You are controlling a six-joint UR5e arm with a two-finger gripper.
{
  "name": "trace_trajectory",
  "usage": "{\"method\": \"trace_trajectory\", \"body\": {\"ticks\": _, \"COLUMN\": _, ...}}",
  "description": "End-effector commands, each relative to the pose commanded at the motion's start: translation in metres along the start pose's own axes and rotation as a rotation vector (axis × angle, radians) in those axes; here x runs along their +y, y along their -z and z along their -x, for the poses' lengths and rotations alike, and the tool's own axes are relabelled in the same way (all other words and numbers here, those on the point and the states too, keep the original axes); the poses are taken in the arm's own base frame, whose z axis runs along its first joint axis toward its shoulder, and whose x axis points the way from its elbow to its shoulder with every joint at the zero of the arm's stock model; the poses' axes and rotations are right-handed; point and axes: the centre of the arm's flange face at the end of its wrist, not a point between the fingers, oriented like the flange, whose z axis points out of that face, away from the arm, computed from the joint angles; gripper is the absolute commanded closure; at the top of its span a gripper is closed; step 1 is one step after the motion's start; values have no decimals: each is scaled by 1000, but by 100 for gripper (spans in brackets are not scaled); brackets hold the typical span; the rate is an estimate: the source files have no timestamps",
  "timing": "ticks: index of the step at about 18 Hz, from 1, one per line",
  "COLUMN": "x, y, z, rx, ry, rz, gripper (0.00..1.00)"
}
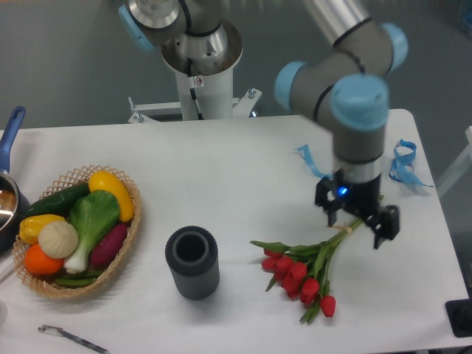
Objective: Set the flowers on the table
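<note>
Flowers (304, 270) lying on white table (243, 169), red heads down-left of the jaws, stems running up-right to pass beneath them. Far left of jaws: blue-handled pan (9, 184) at table edge, then wicker basket (125, 243) holding colourful vegetables (77, 228). Small metal tool (70, 338) near front edge. Dark ribbed cylinder vase (192, 261) upright, left of the blooms, apart from them. Gripper (358, 221) well above stem ends, jaws spread wide; no contact with stems. Blue ribbons (402, 164) behind, left and right of jaws.
</note>
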Motion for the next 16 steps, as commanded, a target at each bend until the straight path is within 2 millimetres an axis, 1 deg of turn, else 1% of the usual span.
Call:
{"method": "trace_trajectory", "body": {"ticks": 1, "x": 16, "y": 5, "z": -1, "rx": 34, "ry": -42, "rz": 7, "gripper": 0}}
{"method": "trace_trajectory", "body": {"ticks": 2, "x": 21, "y": 12, "z": -3, "rx": 42, "ry": -80, "rz": 11, "gripper": 0}}
{"method": "trace_trajectory", "body": {"ticks": 4, "x": 21, "y": 21, "z": -4, "rx": 35, "ry": -113, "rz": 16, "gripper": 0}}
{"method": "trace_trajectory", "body": {"ticks": 16, "x": 20, "y": 18, "z": -8, "rx": 39, "ry": -112, "rz": 8, "gripper": 0}}
